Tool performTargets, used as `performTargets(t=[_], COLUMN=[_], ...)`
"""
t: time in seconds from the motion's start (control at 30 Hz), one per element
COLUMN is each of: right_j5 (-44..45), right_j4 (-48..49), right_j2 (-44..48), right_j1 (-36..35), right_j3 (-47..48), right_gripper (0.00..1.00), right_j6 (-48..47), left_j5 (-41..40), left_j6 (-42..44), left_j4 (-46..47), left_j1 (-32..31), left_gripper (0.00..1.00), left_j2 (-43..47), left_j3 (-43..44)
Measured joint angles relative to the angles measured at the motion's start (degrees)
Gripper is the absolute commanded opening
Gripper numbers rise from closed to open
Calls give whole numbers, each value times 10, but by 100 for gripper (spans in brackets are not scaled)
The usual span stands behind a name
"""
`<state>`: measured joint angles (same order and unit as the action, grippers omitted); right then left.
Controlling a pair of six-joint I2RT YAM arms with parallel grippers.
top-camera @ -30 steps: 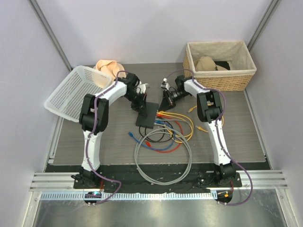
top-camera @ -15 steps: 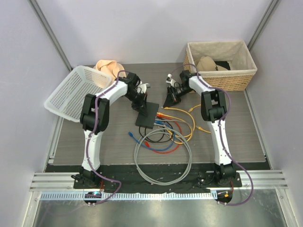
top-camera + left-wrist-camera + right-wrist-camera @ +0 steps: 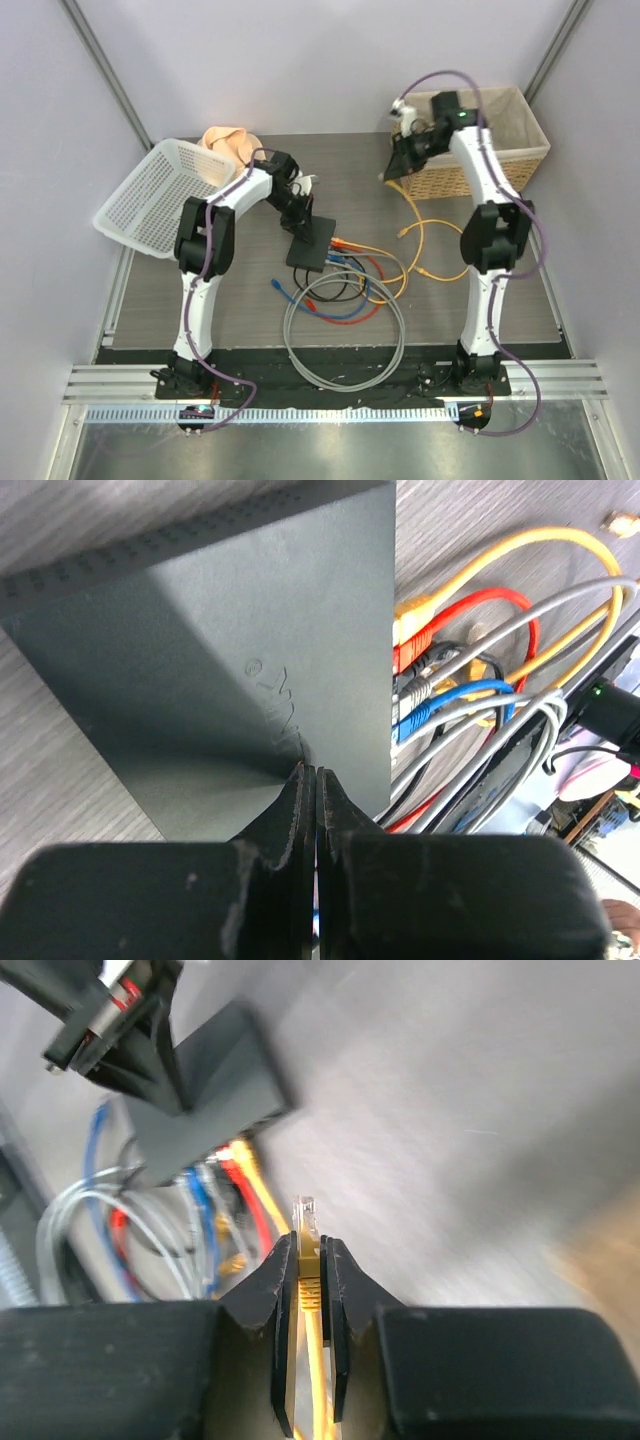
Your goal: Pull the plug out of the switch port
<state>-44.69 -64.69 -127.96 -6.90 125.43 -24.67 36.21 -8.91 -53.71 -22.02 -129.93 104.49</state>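
From above, the flat matte-black rectangular switch (image 3: 312, 243) lies mid-table, with a fan of coloured patch cables (image 3: 365, 270) running off its right edge. The left gripper (image 3: 303, 225) rests on the switch's top. The right gripper (image 3: 394, 172) is raised far to the right, just in front of the woven wicker basket (image 3: 500, 175) and well apart from the switch. A thin yellow cable (image 3: 408, 200) trails from it down to the table.

In the left wrist view, the left gripper (image 3: 308, 780) has its fingers fully together and nothing between them. Their tips press on the switch (image 3: 200, 650) near its socket edge, which I judge is to hold it down. Yellow, red, black, blue and grey plugs (image 3: 412, 655) still sit in the ports.

In the right wrist view, the right gripper (image 3: 310, 1260) is pinched on the yellow-booted plug (image 3: 306, 1225). Its clear tip stands free above the fingers, and the blurred switch (image 3: 225, 1080) is far beyond it.

The pull therefore looks done, since this plug is out of its port. At most, letting go of the yellow cable is left.
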Motion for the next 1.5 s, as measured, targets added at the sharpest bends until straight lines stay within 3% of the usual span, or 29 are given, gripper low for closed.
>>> performTargets(t=[0.17, 0.3, 0.5, 0.73, 0.97, 1.03, 1.07, 1.23, 1.4, 1.5], right_j5=[62, 119, 207, 269, 310, 308, 300, 222, 132, 62], right_j4=[-5, -7, 4, 84, 190, 211, 217, 249, 276, 289], right_j2=[125, 195, 257, 358, 356, 354, 353, 357, 357, 318], right_j1=[66, 92, 114, 135, 131, 128, 126, 84, -25, -78], right_j3=[8, -44, -193, -437, -518, -511, -503, -462, -453, -437], right_gripper=[1, 1, 1, 1, 59, 66, 98, 100, 100, 95], right_j6=[-39, -62, -101, -151, -101, -81, -74, -49, -9, 38], left_j5=[-2, -4, -6, 2, 16, 16, 16, 11, -10, -26], left_j6=[-2, -8, -12, -14, -14, -13, -12, -5, 19, 38], left_j4=[10, 21, 36, 39, 49, 51, 51, 50, 45, 40], left_j1=[0, 2, 9, 10, 12, 12, 12, 12, 12, 12], left_gripper=[0, 0, 0, 0, 0, 0, 0, 0, 0, 0], left_j2=[-9, -18, -23, -24, -22, -20, -20, -16, 3, 39], left_j3=[19, 38, 46, 43, 33, 30, 30, 29, 13, -17])
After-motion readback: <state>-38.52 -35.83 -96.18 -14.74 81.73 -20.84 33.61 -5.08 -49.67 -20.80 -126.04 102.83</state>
